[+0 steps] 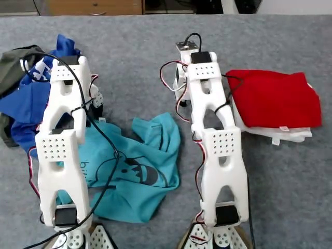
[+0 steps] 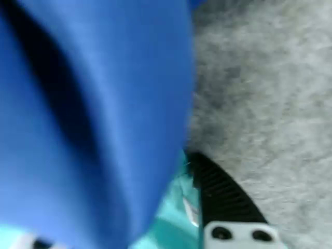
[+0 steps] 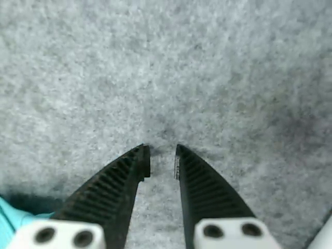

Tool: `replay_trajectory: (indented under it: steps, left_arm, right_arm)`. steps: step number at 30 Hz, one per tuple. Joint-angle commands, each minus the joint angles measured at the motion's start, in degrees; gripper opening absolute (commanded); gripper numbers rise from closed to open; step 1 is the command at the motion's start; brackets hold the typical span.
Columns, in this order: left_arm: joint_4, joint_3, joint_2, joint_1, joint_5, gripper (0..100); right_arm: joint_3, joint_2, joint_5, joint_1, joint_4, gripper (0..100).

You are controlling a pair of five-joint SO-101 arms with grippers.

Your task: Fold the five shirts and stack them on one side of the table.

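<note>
A crumpled teal shirt (image 1: 140, 171) with a dark print lies between my two arms. At the far left a blue shirt (image 1: 23, 101) is heaped on a dark green one (image 1: 15, 59). On the right, a folded red shirt (image 1: 275, 98) rests on a folded white shirt (image 1: 290, 134). My left gripper (image 1: 96, 106) is low at the edge of the blue heap; in the left wrist view blue cloth (image 2: 88, 114) hangs right in front, with teal cloth (image 2: 179, 218) beside it. My right gripper (image 3: 162, 161) is open by a narrow gap, empty, just over bare grey felt left of the red shirt.
Grey felt (image 1: 129, 62) covers the whole table. Wooden drawers (image 1: 93, 6) stand beyond the far edge. Both arms' cables (image 1: 179, 98) loop near the teal shirt. Bare felt runs along the front right and the back middle.
</note>
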Motion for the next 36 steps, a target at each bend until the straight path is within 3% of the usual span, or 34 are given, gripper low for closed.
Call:
replay_trajectory:
  steps: [1, 8, 13, 16, 21, 24, 32, 36]
  left_arm:
    - [-2.02, 0.18, 2.95, -0.88, 1.41, 2]
    - [2.81, -5.27, -1.1, -1.05, 1.14, 2]
    - [4.22, -4.04, -11.82, -3.6, -4.66, 2]
    - [4.22, 0.53, -22.29, -7.3, -8.79, 2]
    - [4.22, 10.55, -40.13, -16.18, -14.33, 2]
    - [4.22, 16.35, -48.22, -23.12, -17.76, 2]
    - [4.22, 26.55, -61.93, -40.35, -28.92, 2]
    - [4.22, 29.8, -64.4, -45.54, -32.44, 2]
  right_arm:
    - [-2.51, -0.22, 0.0, -0.13, -1.14, 9.2]
    - [-3.47, -0.66, 0.62, 1.01, -0.97, 9.2]
    - [-14.99, -0.66, 10.73, 3.56, 3.78, 9.1]
    - [-25.71, -0.4, 12.92, 4.62, 6.24, 9.1]
    - [-35.21, -0.31, 15.74, 2.77, 11.43, 9.3]
    - [-30.9, -0.31, 18.9, 0.57, 11.69, 9.4]
    - [-17.19, -0.66, 18.99, -5.93, 11.78, 9.7]
    - [-14.55, -0.66, 17.67, -11.3, 11.78, 18.5]
